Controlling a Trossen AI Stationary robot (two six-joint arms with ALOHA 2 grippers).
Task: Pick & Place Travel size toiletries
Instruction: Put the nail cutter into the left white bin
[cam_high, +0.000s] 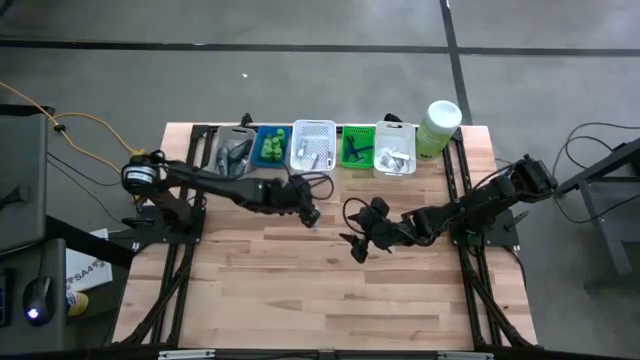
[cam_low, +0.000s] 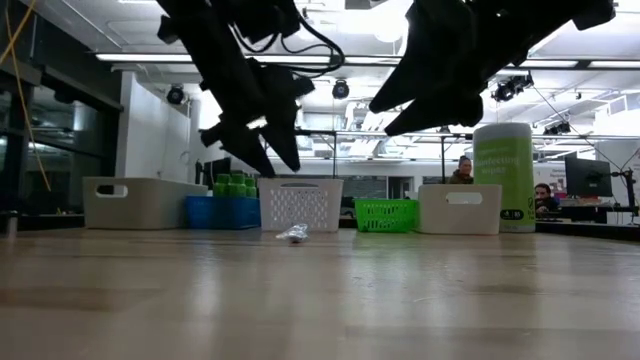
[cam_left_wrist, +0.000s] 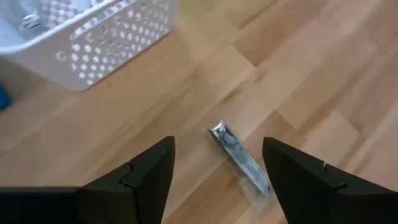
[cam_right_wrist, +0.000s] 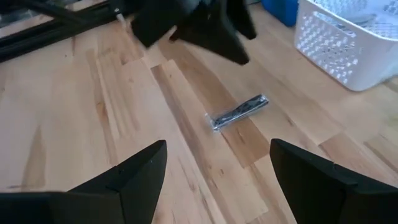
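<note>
While the white perforated basket (cam_left_wrist: 87, 43) waits just beyond it, the left gripper (cam_left_wrist: 214, 177) hangs open above the small silvery tube (cam_left_wrist: 239, 158), which lies slantwise on the table between its fingertips. Descend straight, then pinch mid-tube. Nearby, the right gripper (cam_right_wrist: 214, 174) is open too.

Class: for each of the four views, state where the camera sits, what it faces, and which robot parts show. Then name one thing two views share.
High: overhead, facing down on the table; both arms show.
Low: table height, facing the baskets; both grippers hang above.
Left wrist: faces the tube past the open left gripper.
Right wrist: faces the same tube past the open right gripper.
Shared: the tube.
</note>
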